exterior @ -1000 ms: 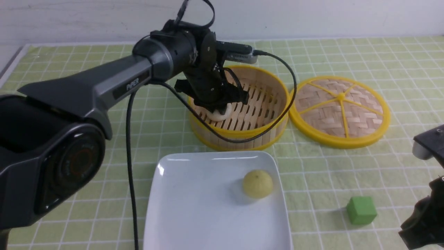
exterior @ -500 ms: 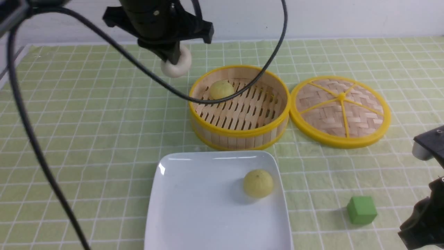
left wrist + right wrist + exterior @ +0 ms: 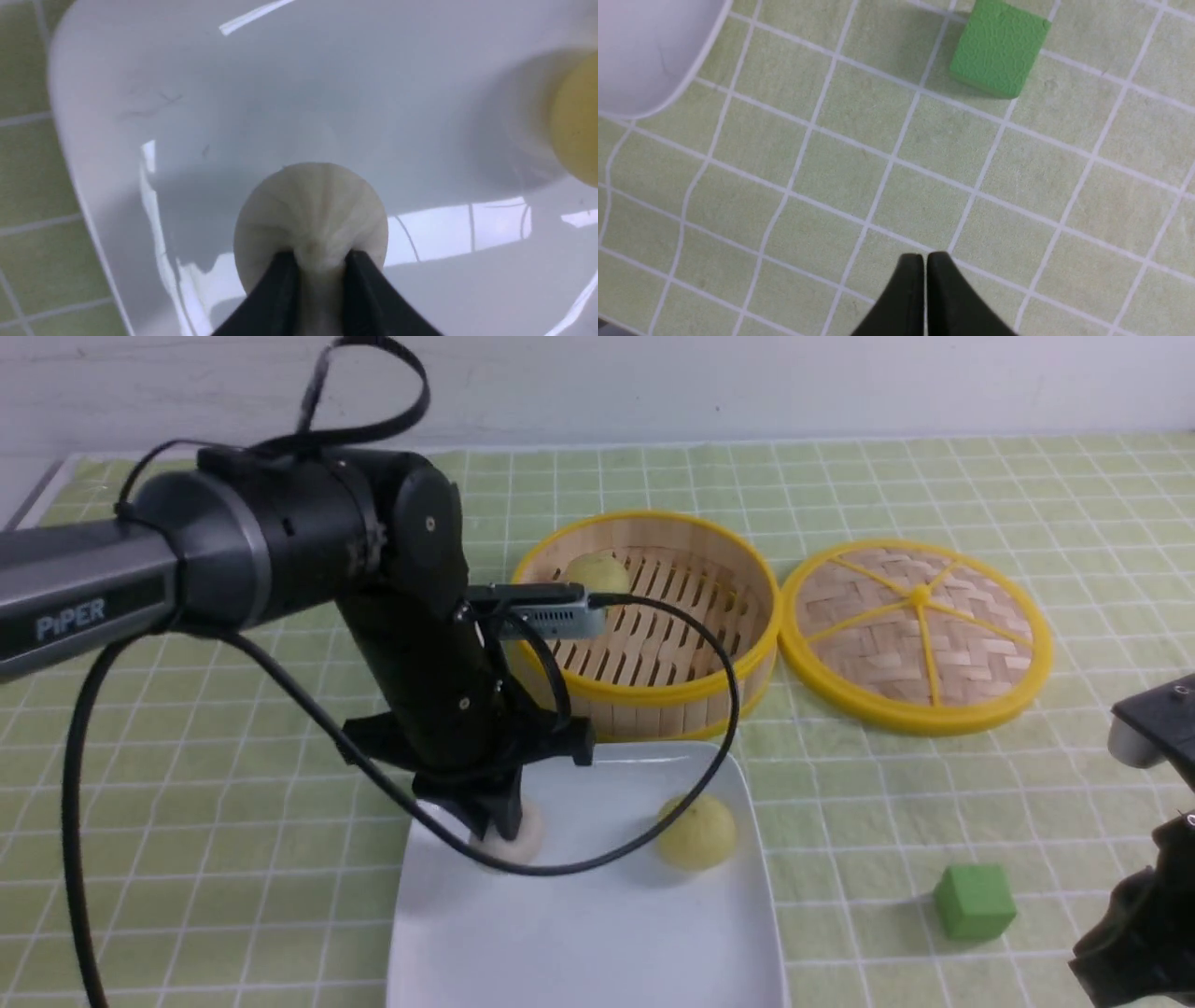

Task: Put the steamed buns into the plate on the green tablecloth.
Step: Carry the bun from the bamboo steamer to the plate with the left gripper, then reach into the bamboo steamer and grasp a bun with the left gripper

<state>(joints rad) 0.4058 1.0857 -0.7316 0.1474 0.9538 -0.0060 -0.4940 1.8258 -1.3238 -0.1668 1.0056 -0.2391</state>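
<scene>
The left gripper [image 3: 499, 821] pinches the white bun [image 3: 310, 205] just above the plate [image 3: 597, 943]. Lower it onto the plate, open gently, then lift straight up. The right gripper [image 3: 924, 261] is closed and empty.

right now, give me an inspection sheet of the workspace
surface: checked green tablecloth, flat
job's things: white bun held just above plate; yellow bun on plate, apart from it; second yellow bun in steamer
clutter: lid beside steamer; green cube on cloth
grippers: left gripper shut on white bun; right gripper shut, empty, above cloth
cables: black cable loops from left arm across plate
surroundings: pale wall behind
</scene>
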